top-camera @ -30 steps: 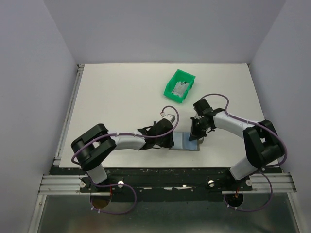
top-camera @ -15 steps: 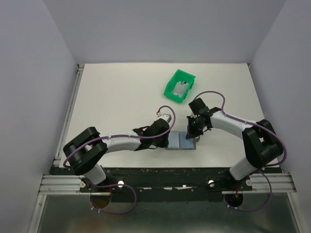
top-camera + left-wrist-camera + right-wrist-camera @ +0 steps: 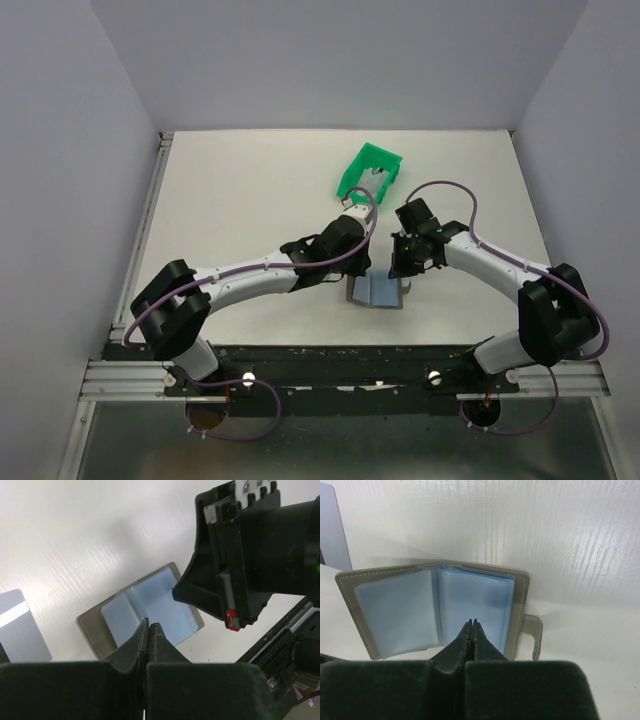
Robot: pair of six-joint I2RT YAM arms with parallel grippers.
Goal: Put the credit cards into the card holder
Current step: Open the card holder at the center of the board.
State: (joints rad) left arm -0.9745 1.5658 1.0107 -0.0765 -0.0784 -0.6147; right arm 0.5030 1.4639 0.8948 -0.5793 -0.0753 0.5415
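The card holder (image 3: 380, 293) lies open on the white table, its light blue pockets (image 3: 470, 605) facing up and its snap tab (image 3: 532, 632) at the right. My left gripper (image 3: 149, 623) is shut and empty, with its tips over the holder's middle fold (image 3: 131, 607). Shut and empty too, my right gripper (image 3: 472, 621) has its tips over the right-hand pocket. Whether the right one touches the holder cannot be told. One grey credit card (image 3: 20, 625) with a pale stripe lies flat beside the holder; its edge (image 3: 332, 525) also shows in the right wrist view. In the top view both grippers (image 3: 356, 270) (image 3: 400, 268) are apart above the holder.
A green plastic bin (image 3: 368, 168) stands at the far middle of the table, partly covered by my left wrist. The table's raised rail (image 3: 140, 240) runs along the left. The black front frame (image 3: 350, 365) carries both arm bases.
My left arm has stretched away from me, its wrist now reaching the green bin's near side. The right arm's elbow has swung right. The holder has shifted slightly left.
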